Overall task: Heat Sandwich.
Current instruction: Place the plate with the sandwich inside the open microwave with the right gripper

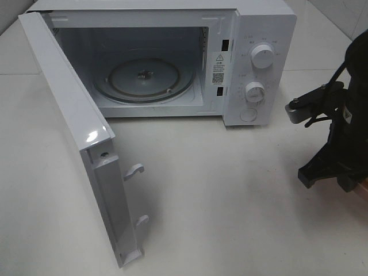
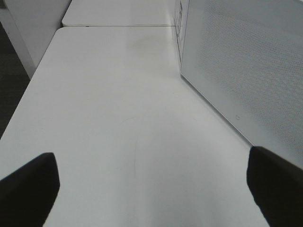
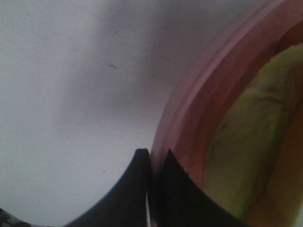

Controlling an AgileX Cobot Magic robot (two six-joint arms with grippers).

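The sandwich (image 3: 246, 156) shows its pale green filling in the right wrist view, lying on the round pink plate (image 3: 208, 94). My right gripper (image 3: 152, 165) is shut on the plate's rim, one finger on each side of it. In the high view the right arm (image 1: 336, 144) hangs at the right edge of the table, with a sliver of the pink plate (image 1: 363, 192) below it; the sandwich is out of view there. My left gripper (image 2: 151, 189) is open and empty above the bare table, beside a white perforated panel of the microwave (image 2: 246, 66).
The white microwave (image 1: 259, 57) stands at the back, with a glass turntable (image 1: 144, 77) inside. Its door (image 1: 75, 126) is swung wide open toward the front left. The white table (image 1: 230, 201) lies between door and right arm.
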